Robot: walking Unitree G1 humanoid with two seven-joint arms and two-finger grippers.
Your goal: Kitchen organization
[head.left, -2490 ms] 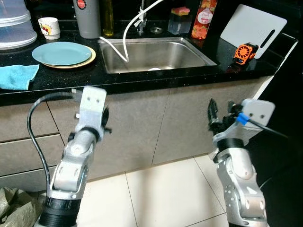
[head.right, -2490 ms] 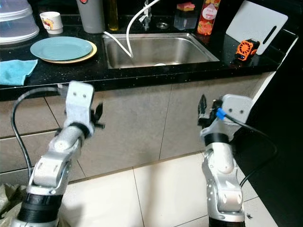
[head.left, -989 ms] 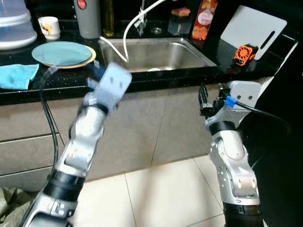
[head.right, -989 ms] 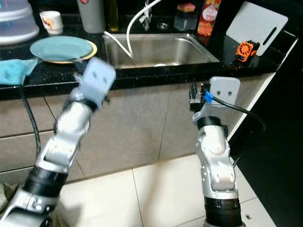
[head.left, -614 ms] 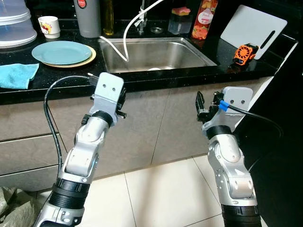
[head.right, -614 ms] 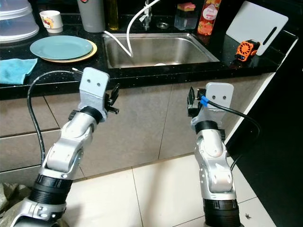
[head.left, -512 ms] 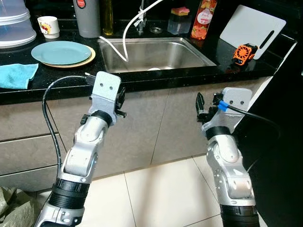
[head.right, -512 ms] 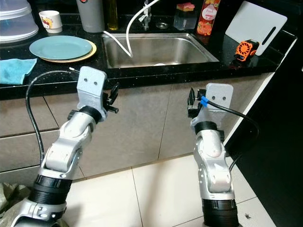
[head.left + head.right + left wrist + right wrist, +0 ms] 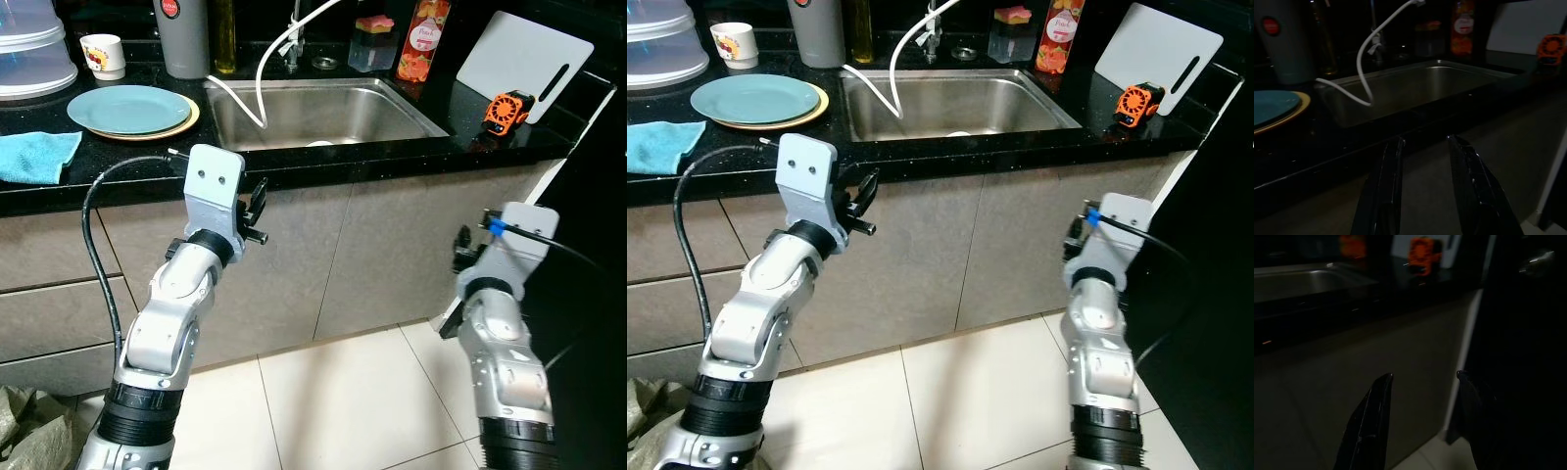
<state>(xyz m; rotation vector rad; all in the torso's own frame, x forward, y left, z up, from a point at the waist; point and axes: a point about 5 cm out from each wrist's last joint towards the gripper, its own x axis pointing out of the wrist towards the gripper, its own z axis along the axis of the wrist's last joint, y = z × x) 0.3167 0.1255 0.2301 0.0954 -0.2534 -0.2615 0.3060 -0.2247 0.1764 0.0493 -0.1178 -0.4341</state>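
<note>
Standing before a black counter [image 9: 118, 171] with a steel sink [image 9: 323, 113] set in it, the robot holds both arms up in front of the grey cabinet fronts [image 9: 392, 235] below. The left end effector [image 9: 1425, 191] is raised close under the counter's near edge, left of the sink, its two black fingers parted with a clear gap and holding nothing. The right end effector [image 9: 1422, 423] is lower and further right, in front of the right cabinet door, also spread apart and empty.

On the counter to the left of the sink lies a teal plate [image 9: 127, 108] stacked on a yellow plate [image 9: 186, 122], with a folded blue cloth [image 9: 34, 157] nearer the left edge. Beyond them at the far left stand a clear lidded container [image 9: 34, 59], a small white cup [image 9: 101, 54] and a grey canister [image 9: 183, 39]. A white hose [image 9: 265, 69] curves from the tap down into the sink. At the far side of the sink are a sponge holder [image 9: 372, 39] and a red bottle [image 9: 421, 39]. To the right, a white cutting board [image 9: 524, 54] leans up, and a small orange gadget [image 9: 506, 106] sits just near it. White tile floor [image 9: 333, 401] lies below.
</note>
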